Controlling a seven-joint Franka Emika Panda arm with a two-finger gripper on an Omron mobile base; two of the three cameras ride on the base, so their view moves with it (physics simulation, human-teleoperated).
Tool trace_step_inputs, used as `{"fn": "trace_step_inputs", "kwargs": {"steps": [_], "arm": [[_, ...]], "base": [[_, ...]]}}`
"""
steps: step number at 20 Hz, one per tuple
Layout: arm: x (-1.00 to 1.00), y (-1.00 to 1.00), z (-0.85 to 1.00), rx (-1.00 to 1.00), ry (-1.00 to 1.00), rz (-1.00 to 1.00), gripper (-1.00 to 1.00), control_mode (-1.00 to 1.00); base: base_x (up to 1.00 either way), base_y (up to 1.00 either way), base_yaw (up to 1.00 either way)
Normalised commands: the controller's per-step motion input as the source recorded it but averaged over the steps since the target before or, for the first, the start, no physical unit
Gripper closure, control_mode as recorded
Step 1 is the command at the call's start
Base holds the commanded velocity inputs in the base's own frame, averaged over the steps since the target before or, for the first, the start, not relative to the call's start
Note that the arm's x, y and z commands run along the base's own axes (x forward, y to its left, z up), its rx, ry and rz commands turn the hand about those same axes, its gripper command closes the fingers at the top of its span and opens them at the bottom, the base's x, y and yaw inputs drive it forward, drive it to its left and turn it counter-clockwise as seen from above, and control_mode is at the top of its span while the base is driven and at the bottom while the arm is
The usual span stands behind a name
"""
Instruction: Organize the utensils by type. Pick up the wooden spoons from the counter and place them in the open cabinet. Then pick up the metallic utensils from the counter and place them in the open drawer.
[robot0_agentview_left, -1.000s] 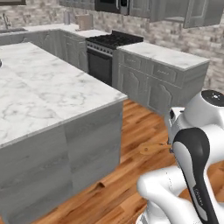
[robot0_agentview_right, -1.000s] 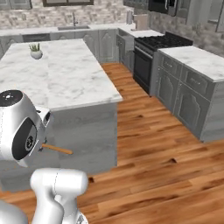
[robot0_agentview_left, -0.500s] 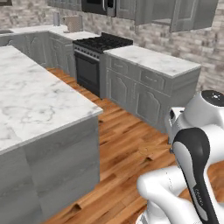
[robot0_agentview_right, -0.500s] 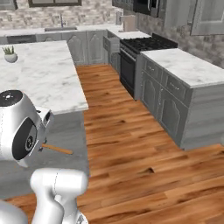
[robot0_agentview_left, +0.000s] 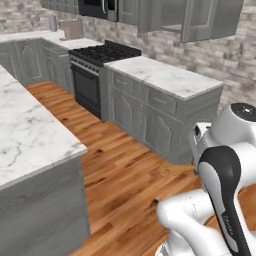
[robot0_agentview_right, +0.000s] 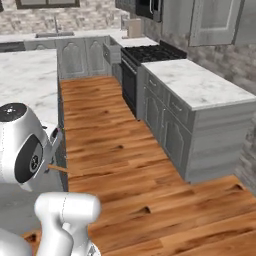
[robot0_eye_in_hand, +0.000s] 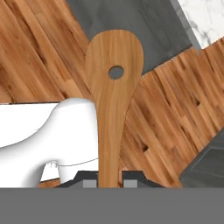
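Swinging with the base, both base views have shifted since the earlier frames: the marble island has slid toward the left edge of the left base view, and the black stove with the marble counter beside it now fills the upper middle. At the upper right of that view an upper cabinet stands with its door open. In the right base view the stove and counter sit at centre right over the wood floor. In the hand view the gripper, at bottom centre, is closed tight on the handle of a wooden spoon, whose holed flat head points up the frame.
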Motion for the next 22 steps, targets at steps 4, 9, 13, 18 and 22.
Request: {"fn": "trace_step_inputs", "kwargs": {"steps": [4,9,13,18,22], "arm": [[0.00,0.00,0.00,0.00,0.00,0.00,1.00,1.00],[0.00,0.00,0.00,0.00,0.00,0.00,1.00,1.00],[0.00,0.00,0.00,0.00,0.00,0.00,1.00,1.00],[0.00,0.00,0.00,0.00,0.00,0.00,1.00,1.00],[0.00,0.00,0.00,0.00,0.00,0.00,1.00,1.00]], "base": [[0.92,-0.35,0.00],[0.95,-0.29,0.00],[0.96,-0.28,0.00],[0.95,-0.26,0.00],[0.91,-0.13,0.00]]}}
